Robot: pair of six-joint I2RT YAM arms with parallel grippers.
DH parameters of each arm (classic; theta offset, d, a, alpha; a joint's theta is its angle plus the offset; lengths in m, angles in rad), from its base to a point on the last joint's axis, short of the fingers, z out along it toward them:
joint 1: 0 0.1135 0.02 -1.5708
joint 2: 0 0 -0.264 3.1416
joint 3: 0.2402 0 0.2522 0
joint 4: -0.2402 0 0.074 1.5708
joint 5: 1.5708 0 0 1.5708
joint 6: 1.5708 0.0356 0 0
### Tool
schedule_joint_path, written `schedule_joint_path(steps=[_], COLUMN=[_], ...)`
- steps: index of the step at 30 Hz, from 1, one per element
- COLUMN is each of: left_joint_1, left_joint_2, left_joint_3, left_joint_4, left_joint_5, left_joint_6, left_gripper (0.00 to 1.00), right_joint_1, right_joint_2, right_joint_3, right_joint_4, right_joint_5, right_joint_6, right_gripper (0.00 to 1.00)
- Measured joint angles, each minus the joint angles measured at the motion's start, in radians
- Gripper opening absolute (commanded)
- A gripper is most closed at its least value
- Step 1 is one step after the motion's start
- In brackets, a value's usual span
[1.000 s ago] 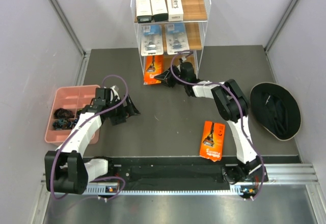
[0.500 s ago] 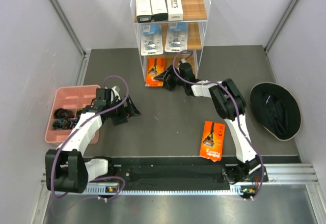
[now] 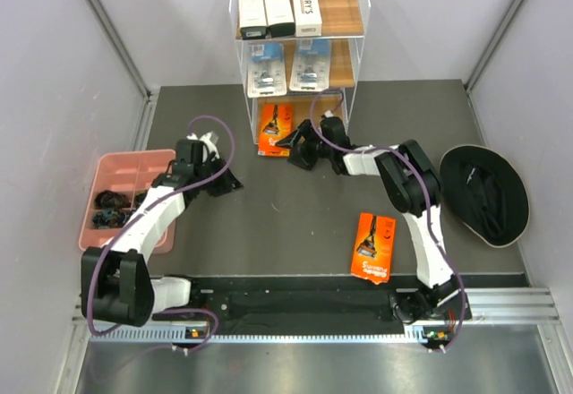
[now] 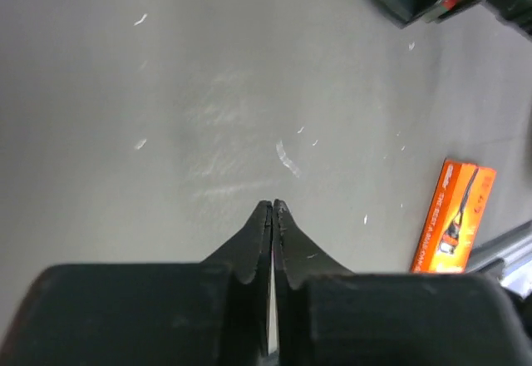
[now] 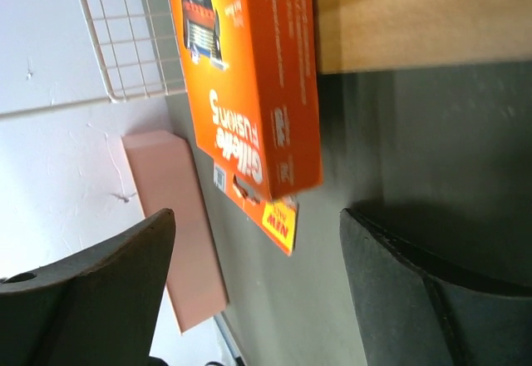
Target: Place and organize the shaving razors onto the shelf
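The shelf (image 3: 345,18) stands at the back of the table. Three white boxes (image 3: 279,7) lie on its top tier and two blue blister packs (image 3: 288,65) on the middle tier. An orange box (image 3: 276,127) (image 5: 249,75) rests on the lowest wooden tier (image 5: 416,17), its near end sticking out over the table. My right gripper (image 3: 286,141) (image 5: 258,213) is open just in front of that end, not touching it. A second orange box (image 3: 373,246) (image 4: 455,216) lies flat on the table near the right arm's base. My left gripper (image 3: 233,184) (image 4: 273,208) is shut on nothing above bare table.
A pink compartment tray (image 3: 125,168) (image 5: 174,216) with dark small items sits at the left. A black hat (image 3: 483,192) lies at the right. Grey walls close in both sides. The shelf's white wire mesh (image 5: 125,33) rises beside the orange box.
My right gripper has opened and let go of the orange box, which now lies on the lowest tier. My left gripper has snapped shut and shifted a little farther back.
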Motion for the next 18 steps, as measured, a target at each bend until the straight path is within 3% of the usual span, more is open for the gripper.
schedule_joint_path(steps=[9, 18], left_joint_1=[-0.274, -0.357], left_joint_2=[0.134, 0.451], left_joint_3=[0.022, 0.183], left_joint_4=[0.198, 0.273], left_joint_5=[-0.193, -0.358], left_joint_6=[0.042, 0.096], left_gripper=[0.00, 0.00], right_joint_1=[-0.005, -0.010], right_joint_2=[-0.109, -0.362], right_joint_3=[-0.169, -0.409], right_joint_4=[0.027, -0.032], right_joint_5=[-0.003, 0.006], right_joint_6=[0.001, -0.045], right_gripper=[0.80, 0.82])
